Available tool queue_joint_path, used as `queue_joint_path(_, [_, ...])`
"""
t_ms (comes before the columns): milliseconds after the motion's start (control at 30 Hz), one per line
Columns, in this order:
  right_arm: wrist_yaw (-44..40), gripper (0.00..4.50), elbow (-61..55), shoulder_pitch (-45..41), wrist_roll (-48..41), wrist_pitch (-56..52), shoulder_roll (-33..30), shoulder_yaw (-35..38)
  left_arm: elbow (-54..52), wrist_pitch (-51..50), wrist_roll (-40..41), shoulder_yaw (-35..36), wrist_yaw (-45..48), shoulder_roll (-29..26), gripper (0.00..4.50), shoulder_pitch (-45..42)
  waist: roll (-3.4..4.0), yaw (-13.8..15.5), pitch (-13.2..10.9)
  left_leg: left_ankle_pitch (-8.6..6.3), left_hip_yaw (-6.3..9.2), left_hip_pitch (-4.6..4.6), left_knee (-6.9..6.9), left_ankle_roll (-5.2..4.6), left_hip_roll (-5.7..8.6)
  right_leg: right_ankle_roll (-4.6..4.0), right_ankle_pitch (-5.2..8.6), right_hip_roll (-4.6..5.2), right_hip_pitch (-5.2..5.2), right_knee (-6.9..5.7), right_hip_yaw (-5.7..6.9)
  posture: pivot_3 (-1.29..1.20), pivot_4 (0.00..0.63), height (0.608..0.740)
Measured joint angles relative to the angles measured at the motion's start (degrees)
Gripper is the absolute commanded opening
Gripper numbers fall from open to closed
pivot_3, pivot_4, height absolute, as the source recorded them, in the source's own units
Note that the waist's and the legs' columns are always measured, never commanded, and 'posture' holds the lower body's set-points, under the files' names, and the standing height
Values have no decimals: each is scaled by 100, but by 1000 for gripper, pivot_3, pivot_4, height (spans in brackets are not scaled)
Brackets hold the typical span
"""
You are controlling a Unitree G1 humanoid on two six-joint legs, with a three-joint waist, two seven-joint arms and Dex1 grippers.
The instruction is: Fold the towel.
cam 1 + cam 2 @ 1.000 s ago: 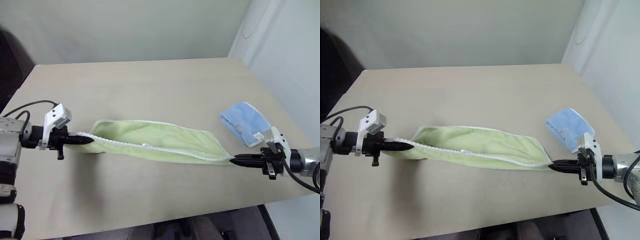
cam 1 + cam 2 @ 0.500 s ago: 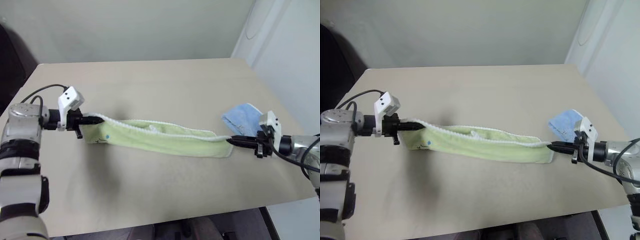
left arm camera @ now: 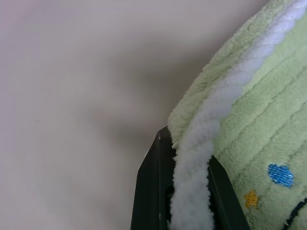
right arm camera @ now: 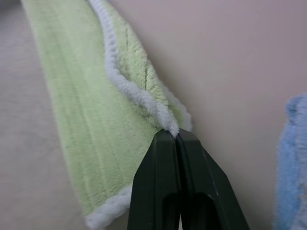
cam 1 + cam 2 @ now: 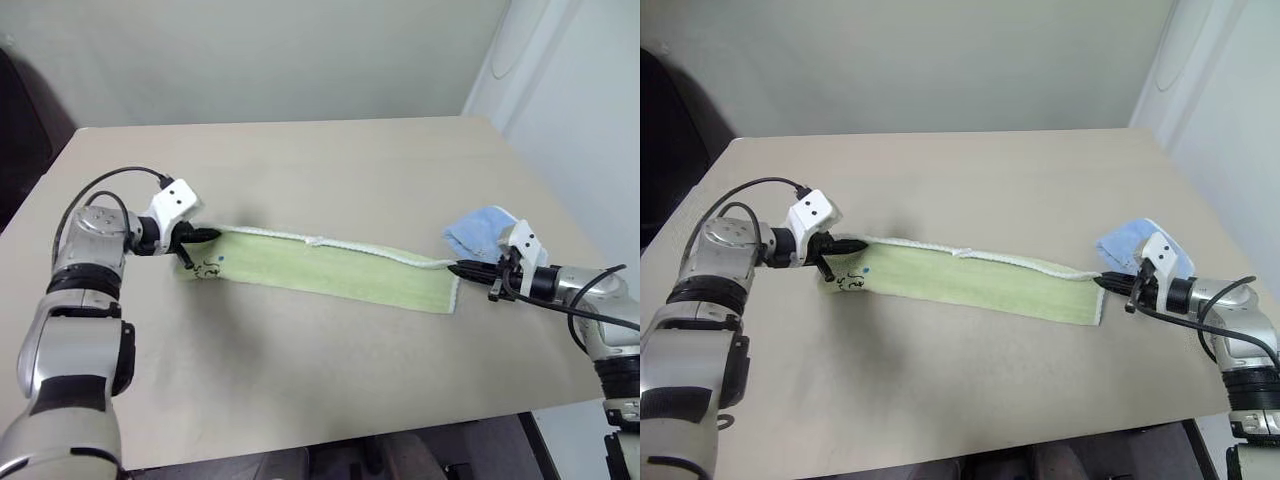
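The towel is a light green terry cloth with white stitched edging, stretched as a long narrow strip across the middle of the table. A small white loop shows on its far edge and a dark printed mark near its left end. My left gripper is shut on the towel's left far corner; the white edging runs between its fingers. My right gripper is shut on the right far corner.
A light blue folded cloth lies just beyond my right gripper near the table's right edge. The beige table has open surface in front of and behind the towel. A pale wall stands behind the table.
Both grippers have carried the towel's corners away from me across the table. The towel has gone from an open loop to a flat narrow strip lying on the table.
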State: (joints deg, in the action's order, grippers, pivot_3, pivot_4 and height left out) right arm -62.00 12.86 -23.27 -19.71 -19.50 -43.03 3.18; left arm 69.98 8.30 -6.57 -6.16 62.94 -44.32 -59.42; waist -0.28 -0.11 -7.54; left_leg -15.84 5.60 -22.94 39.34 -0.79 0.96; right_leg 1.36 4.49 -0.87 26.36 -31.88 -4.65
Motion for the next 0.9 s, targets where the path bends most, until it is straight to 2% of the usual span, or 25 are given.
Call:
queue_joint_path(367, [125,0,574,-337,389,355,198,-202,212,150,-273,-104,-561,152,21,0,0,9,0,0,-1,0,1,0,1,-30,-23,1,-1,0,0,0,150,740])
queue_joint_path(700, [128,0,704,-439,484,476,220,-207,253,158,-263,-88,-626,183,21,2,0,9,0,0,-1,0,1,0,1,-30,-24,0,-1,0,1,0,150,740])
queue_joint_path(900, [133,0,686,-474,421,488,228,-132,330,-82,86,383,-522,183,21,-153,-1,14,-1,1,0,-3,2,0,1,-34,-26,0,0,1,1,0,150,740])
